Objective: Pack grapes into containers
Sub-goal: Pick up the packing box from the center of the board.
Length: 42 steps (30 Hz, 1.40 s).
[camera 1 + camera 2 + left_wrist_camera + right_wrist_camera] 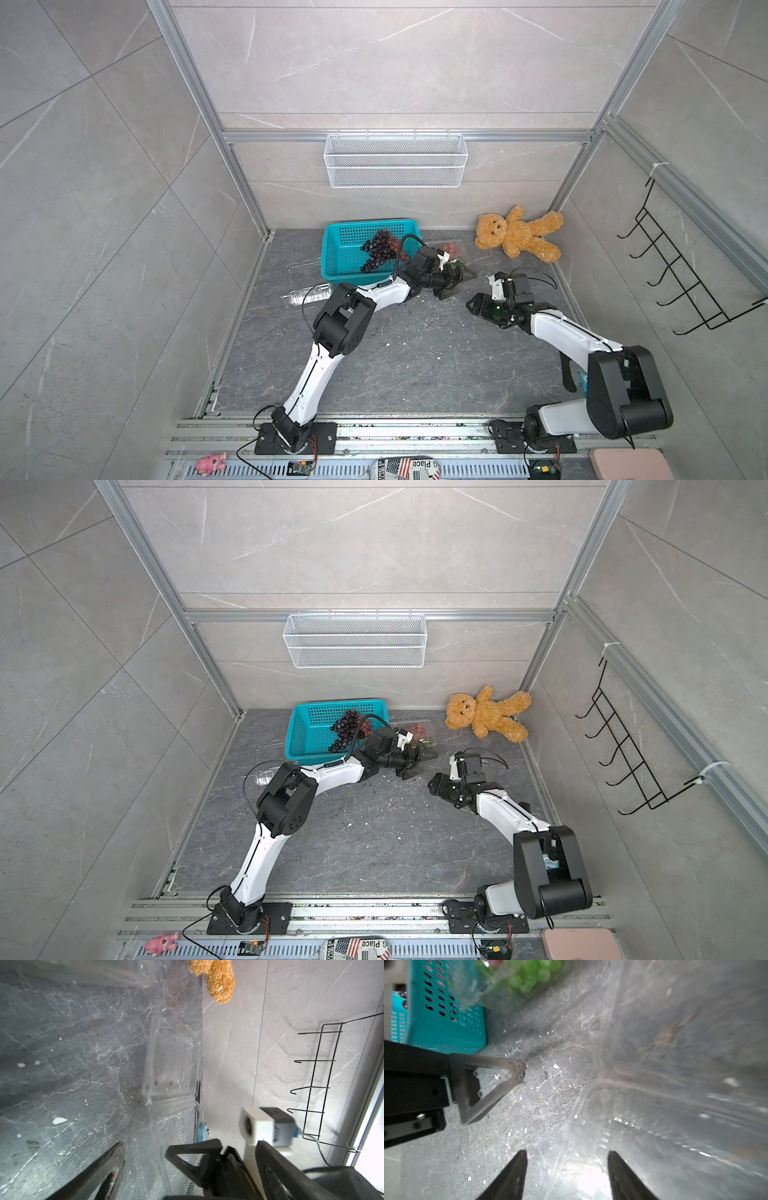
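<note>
1. Read the table [407,365] as a dial in a top view, with 12 o'clock at the back wall [395,83]. The teal basket [332,249] sits at 11 o'clock. It holds the dark purple grapes [378,251], which are not yet packed.
2. Just beside the basket's 3 o'clock side is a clear clamshell [461,245] holding reddish grapes [451,248]. The right wrist view shows green grapes [529,976] in it too. Being so near the basket probably keeps each carry short.
3. The left gripper [456,283] hangs at that clamshell's 6 o'clock edge, jaws spread wide and holding nothing. From there it could press the lid shut or steady the box; which one is meant I cannot tell.
4. The right gripper [566,1153] is low at about 3 o'clock. Its fingers [512,1174] are parted, one outside and one over the inside of the wall of a second clamshell [170,1059]. That clamshell lies open and looks empty. The blur hides any contact, but nothing appears pinched. Straddling the wall suits a pinch to drag or hold the box for filling.
5. A third clamshell [311,293] lies at 9 to 10 o'clock, beyond the left arm's elbow and well apart from both grippers. It seems kept in reserve.
6. The teddy bear [515,235] lies in the 2 o'clock corner and plays no part in the packing.
</note>
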### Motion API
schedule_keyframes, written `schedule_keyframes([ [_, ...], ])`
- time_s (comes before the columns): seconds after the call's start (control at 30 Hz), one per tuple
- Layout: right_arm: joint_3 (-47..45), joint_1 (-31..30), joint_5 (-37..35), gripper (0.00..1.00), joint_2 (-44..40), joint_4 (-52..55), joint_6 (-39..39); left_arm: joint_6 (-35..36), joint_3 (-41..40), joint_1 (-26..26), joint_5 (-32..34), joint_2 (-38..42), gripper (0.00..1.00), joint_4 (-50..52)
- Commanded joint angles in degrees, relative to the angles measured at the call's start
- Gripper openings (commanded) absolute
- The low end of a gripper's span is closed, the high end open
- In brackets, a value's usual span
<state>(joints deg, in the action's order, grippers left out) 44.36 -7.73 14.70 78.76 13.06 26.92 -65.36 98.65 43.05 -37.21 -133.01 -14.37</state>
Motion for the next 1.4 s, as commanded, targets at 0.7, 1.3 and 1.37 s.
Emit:
schedule_keyframes([
  [0.7,8.1,24.7,-4.9,0.48,1.8,17.4,-1.8,4.2,-7.8,1.7,-1.1,8.6,0.99,-2.6],
  [1.3,-4.3,24.6,2.6,0.25,0.2,10.1,-0.5,3.0,-8.6,2.7,-1.5,6.7,1.0,-4.0],
  [1.37,-5.3,24.6,2.9,0.24,0.1,9.3,-0.4,2.9,-8.6,2.6,-1.4,6.5,0.99,-3.9],
])
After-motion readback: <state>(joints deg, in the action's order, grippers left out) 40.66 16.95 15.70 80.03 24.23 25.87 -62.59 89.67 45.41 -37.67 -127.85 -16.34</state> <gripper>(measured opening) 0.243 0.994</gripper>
